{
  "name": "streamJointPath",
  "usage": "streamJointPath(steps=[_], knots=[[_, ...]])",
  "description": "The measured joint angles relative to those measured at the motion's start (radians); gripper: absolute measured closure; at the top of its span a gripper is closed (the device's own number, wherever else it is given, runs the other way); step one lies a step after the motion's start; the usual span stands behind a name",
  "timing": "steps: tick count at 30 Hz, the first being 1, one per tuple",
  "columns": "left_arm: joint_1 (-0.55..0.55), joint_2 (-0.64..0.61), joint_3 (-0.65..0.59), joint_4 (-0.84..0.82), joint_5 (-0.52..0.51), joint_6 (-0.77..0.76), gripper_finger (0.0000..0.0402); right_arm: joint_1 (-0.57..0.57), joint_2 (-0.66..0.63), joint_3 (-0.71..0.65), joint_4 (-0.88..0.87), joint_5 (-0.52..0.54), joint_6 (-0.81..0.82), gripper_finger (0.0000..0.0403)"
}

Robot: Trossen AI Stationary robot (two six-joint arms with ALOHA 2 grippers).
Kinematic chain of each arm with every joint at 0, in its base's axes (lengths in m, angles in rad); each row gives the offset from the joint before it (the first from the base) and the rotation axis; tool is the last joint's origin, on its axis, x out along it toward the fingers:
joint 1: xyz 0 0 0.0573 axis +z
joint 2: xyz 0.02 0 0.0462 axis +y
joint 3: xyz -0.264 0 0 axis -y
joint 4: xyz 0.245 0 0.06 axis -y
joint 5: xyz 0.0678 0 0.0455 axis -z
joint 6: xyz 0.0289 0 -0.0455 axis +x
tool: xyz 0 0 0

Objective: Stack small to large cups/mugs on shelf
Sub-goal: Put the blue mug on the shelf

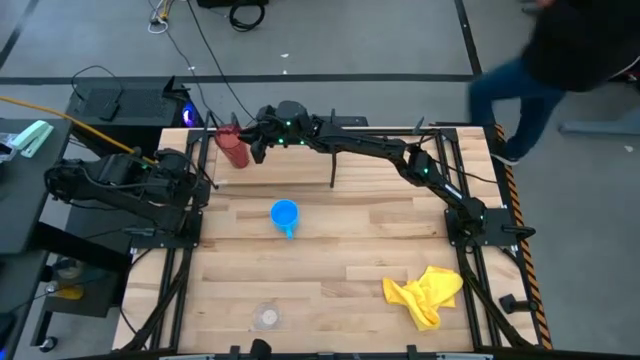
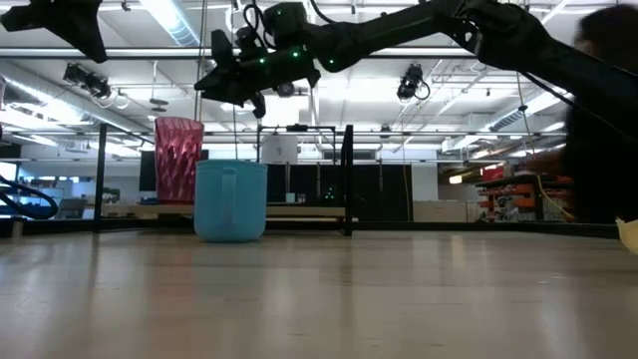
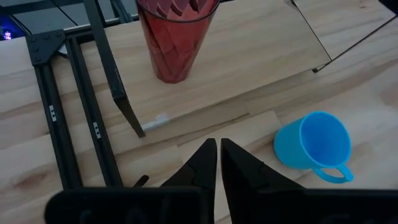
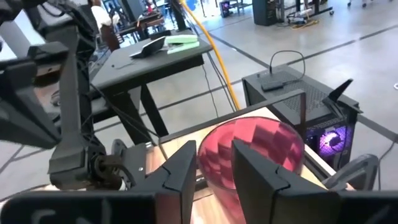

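Observation:
The dark red tumbler (image 1: pixel 232 148) stands upright on its base at the left end of the black wire shelf (image 2: pixel 348 179), at the table's far left. It also shows in the low view (image 2: pixel 179 160). My right gripper (image 1: pixel 252 145) is open and hovers just above and to the right of the tumbler's rim (image 4: pixel 249 146), touching nothing. The blue cup (image 1: pixel 285 215) stands upright on the table in front of the shelf. The clear cup (image 1: pixel 266 317) stands near the front edge. My left gripper (image 3: pixel 219 152) is shut and empty at the table's left edge.
A yellow cloth (image 1: pixel 425 295) lies at the near right. The shelf's upright posts (image 3: pixel 121 99) stand beside the tumbler. A person (image 1: pixel 560 60) moves beyond the table's far right corner. Bare wood lies between the blue cup and the cloth.

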Motion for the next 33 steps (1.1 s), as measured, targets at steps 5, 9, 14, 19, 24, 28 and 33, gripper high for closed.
streamJointPath(steps=[5,9,14,19,24,28,33], knots=[[0.0,0.001,0.0,0.0,0.0,0.0,0.0378,-0.009,0.0,0.0,-0.018,0.0,0.013,0.0296],[0.0,0.001,0.0,0.0,0.0,0.0,0.0382,-0.008,0.0,0.0,-0.02,0.0,0.012,0.0296],[0.0,0.001,0.0,0.0,0.0,0.001,0.0382,-0.008,0.001,0.0,-0.065,0.01,-0.001,0.0296],[0.0,0.001,0.0,0.0,0.0,0.02,0.0373,-0.001,0.001,0.0,-0.053,0.01,0.018,0.0296],[0.0,0.007,0.0,0.0,0.0,0.025,0.0367,0.027,0.001,0.0,-0.089,-0.002,0.026,0.0296],[0.0,0.024,0.0,-0.001,0.0,0.031,0.037,0.054,-0.002,0.004,-0.132,-0.016,0.014,0.0296],[0.0,0.053,0.0,0.0,0.0,0.036,0.0373,0.084,-0.037,0.008,-0.287,-0.031,0.008,0.0296]])
